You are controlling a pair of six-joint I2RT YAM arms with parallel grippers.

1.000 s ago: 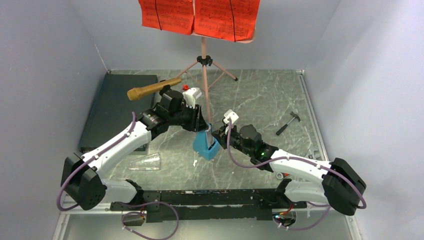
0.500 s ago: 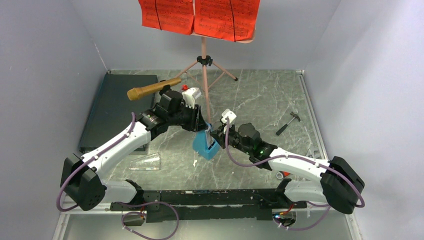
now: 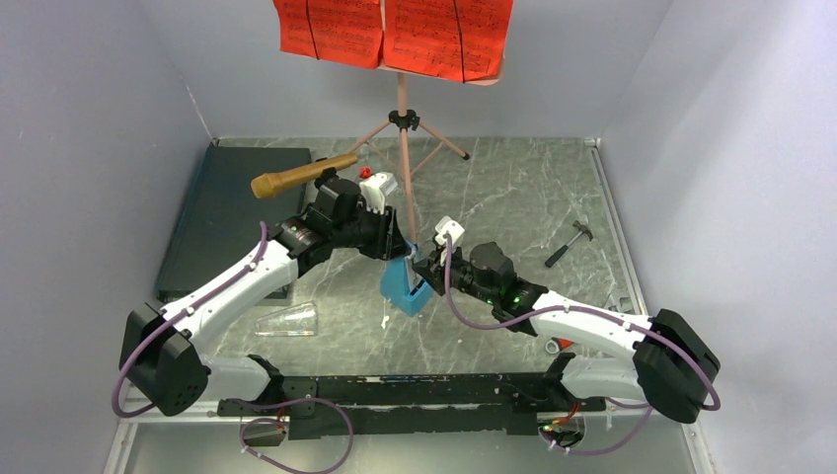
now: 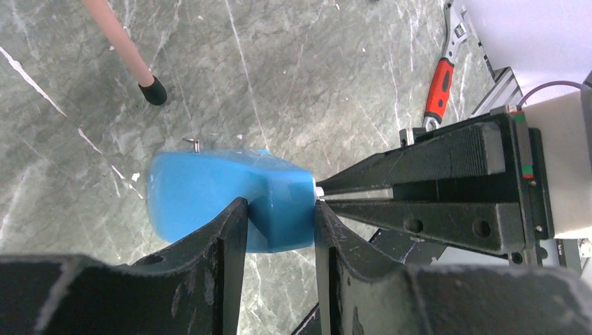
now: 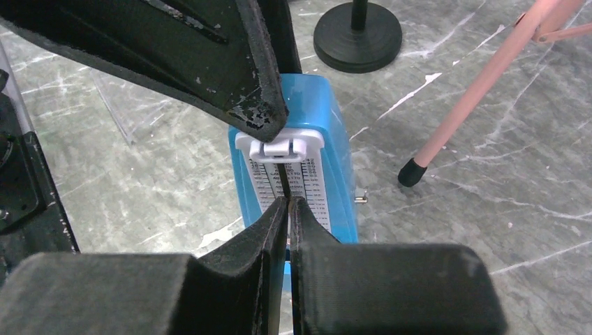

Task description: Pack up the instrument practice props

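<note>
Between the two black fingers of the left gripper (image 4: 279, 209) sits the narrow top of the blue metronome (image 4: 209, 188). The fingers are partly open and press on both its sides. The right gripper (image 5: 287, 202) comes at the metronome's front. Its tips are almost closed, with only the thin rod (image 5: 280, 178) of the metronome pinched between them. A little white clip on the metronome holds the rod's end just above the tips.

The metronome is in the middle of the table, low over it. I cannot tell if its bottom touches.

Just beside it is one black-tipped foot of the pink music stand (image 3: 403, 148). The red sheet-music pages (image 3: 395, 35) rest on top of the stand, at the back. The gold microphone (image 3: 301, 175) pokes out to the left, above the left arm, and its black round base (image 5: 357, 43) stands on the table behind the metronome.

The table (image 3: 513, 197) is grey-green and looks like marble with white lines. A flat dark case (image 3: 232, 212) lies along its left side. A clear cup (image 3: 288, 320) lies on its side near the front. A small hammer (image 3: 568, 244) lies on the right, and a red-handled wrench (image 4: 441, 77) lies by the metal rail. Plain pale blue walls (image 3: 89, 118) stand on three sides.
</note>
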